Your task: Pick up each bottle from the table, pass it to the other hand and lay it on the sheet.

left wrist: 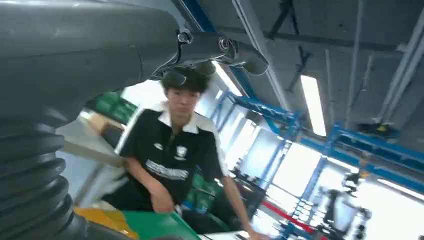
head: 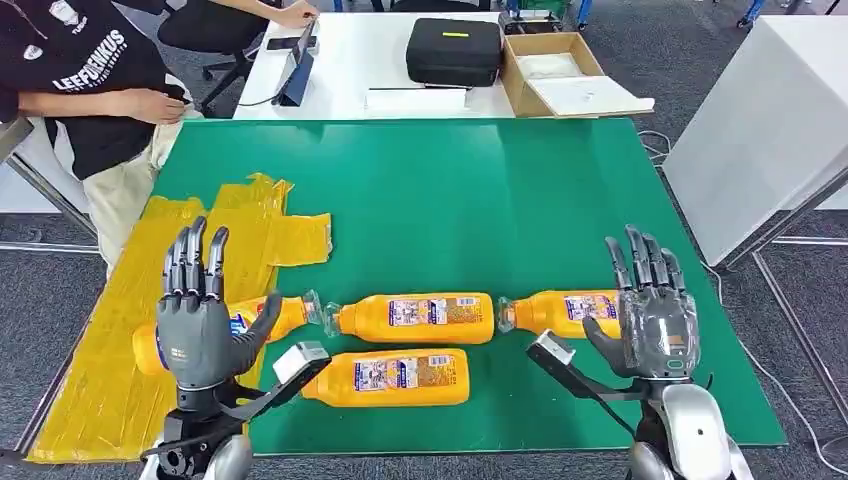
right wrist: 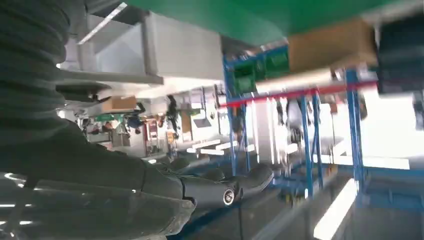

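Observation:
Several orange bottles lie on their sides near the front of the green table (head: pixel 450 190). One bottle (head: pixel 275 318) lies on the yellow sheet (head: pixel 110 340), partly behind my left hand (head: pixel 200 310). A second (head: pixel 420 318) lies mid-table, a third (head: pixel 395 377) just in front of it, and a fourth (head: pixel 560 310) beside my right hand (head: pixel 650 310). Both hands are raised upright with fingers spread, holding nothing. In the wrist views, my left hand (left wrist: pixel 60 75) and my right hand (right wrist: pixel 100 195) fill the frame's side.
A person in a black shirt (head: pixel 80 80) stands at the table's far left corner, also the person (left wrist: pixel 172 150) in the left wrist view. A white table behind holds a black case (head: pixel 453 50), a cardboard box (head: pixel 560 70) and a tablet (head: pixel 295 75).

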